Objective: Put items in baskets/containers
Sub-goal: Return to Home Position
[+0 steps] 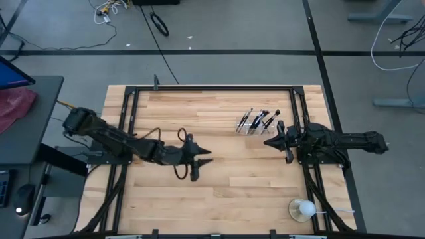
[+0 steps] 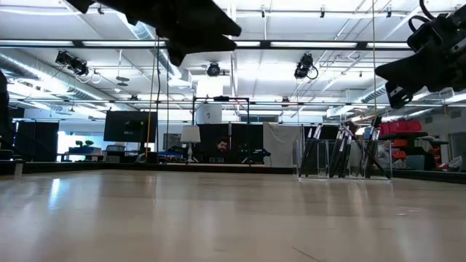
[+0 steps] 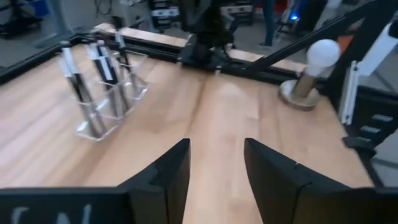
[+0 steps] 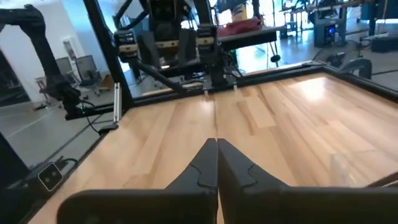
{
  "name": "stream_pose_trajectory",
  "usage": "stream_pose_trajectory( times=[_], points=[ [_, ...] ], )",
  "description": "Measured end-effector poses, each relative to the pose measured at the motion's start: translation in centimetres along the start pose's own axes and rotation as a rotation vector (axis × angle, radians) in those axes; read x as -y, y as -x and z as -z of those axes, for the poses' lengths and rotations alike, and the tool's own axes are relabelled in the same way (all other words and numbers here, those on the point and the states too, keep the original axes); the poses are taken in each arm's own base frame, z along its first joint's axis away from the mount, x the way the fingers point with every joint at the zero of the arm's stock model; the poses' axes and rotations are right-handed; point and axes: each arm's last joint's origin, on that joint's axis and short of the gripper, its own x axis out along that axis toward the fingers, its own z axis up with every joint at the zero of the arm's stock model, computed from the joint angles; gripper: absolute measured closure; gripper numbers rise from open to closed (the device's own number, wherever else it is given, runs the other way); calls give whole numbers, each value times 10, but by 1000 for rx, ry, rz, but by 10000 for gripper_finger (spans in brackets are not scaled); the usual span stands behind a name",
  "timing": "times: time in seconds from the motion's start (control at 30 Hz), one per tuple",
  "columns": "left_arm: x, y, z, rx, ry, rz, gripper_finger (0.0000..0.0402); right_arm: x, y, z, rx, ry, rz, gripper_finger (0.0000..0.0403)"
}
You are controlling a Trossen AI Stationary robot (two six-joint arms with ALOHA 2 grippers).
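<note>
**L. gripper** (image 1: 201,161): over the wood table (image 1: 226,199), left of centre, pointed toward the right side. Fingers (image 3: 166,179) are parted by a moderate gap; nothing is held betw. them.

**Clear tray** (image 1: 251,128): set on the table right of centre, toward the far edge. It lies well apart from the l. gripper, ahead of it and off to the far side.

**Makeup brushes** (image 1: 265,118): dark handles, some w/ silver ferrules. All are stood in the tray, leaning at slight angles, several per compartment. Exact count cannot be told. None is seen lying loose on the table.

**R. gripper** (image 1: 268,141): pointed toward table centre, raised off the surface as seen in the low view. Fingers (image 4: 202,169) are pressed together tip to tip, nothing betw. them. The tray is near its tip, on the far side, not touched.

**Small lamp w/ round white bulb** (image 1: 302,210): near-right corner of the table, well apart from both grippers and the tray.
</note>
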Motion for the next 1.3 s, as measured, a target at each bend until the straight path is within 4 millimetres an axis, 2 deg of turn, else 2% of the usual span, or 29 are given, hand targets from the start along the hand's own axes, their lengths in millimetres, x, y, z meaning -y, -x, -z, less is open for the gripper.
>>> stream_pose_trajectory(
  times=[0.27, 0.4, 0.5, 0.6, 0.77, 0.87, 1.07, 1.3],
  points=[
    [-28, 20, -20, -57, -72, -88, 291, -2, 5, -5, 61, 21, -18, 403],
    [-39, 26, -20, -94, -87, -122, 309, -1, 4, -4, 55, 6, -18, 403],
    [-47, 32, -8, -89, -134, -48, 325, -1, 4, -4, 49, 5, -17, 403],
    [-64, 45, 12, -60, -125, -6, 344, -1, 4, -3, 45, 5, -16, 403],
    [-100, 83, 34, 79, -1, 9, 382, -1, 4, -3, 45, 6, -11, 398],
    [-115, 103, 46, 141, 38, 26, 396, -1, 4, -3, 45, 5, -12, 389],
    [-130, 134, 64, 275, 57, 53, 386, -1, 4, -3, 45, 5, -11, 378],
    [-139, 152, 78, 358, 43, 140, 397, -1, 4, -3, 45, 5, -12, 378]
  ],
)
